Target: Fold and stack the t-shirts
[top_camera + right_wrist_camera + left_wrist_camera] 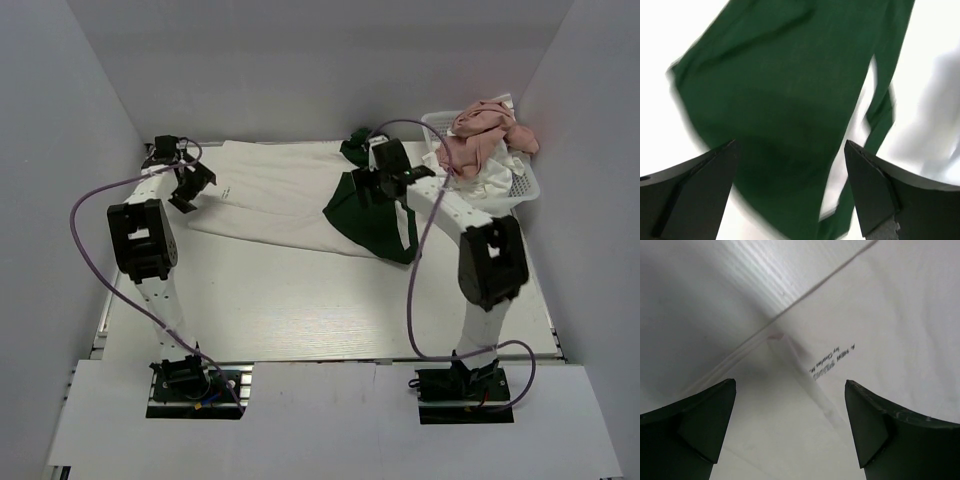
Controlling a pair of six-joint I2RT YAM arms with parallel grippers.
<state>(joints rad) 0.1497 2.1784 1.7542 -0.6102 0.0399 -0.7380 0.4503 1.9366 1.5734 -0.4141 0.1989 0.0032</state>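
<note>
L gripper (790,384) fingers fill wrist-cam foregrnd: spread wide, nothing between them, hovering over the white body of green-sleeved tee (275,205), by the small printed lettering (832,360) and a cloth edge. R gripper (790,144) same: jaws apart, empty, above the dark green sleeve (780,100). Tee lies on far half of table (330,310), roughly laid out, sleeve rumpled, no clean fold yet imo. Pink tee (480,135) + a white one (492,182) sit in basket (528,190), far right. No stack started, so task barely begun; all folds left.
</note>
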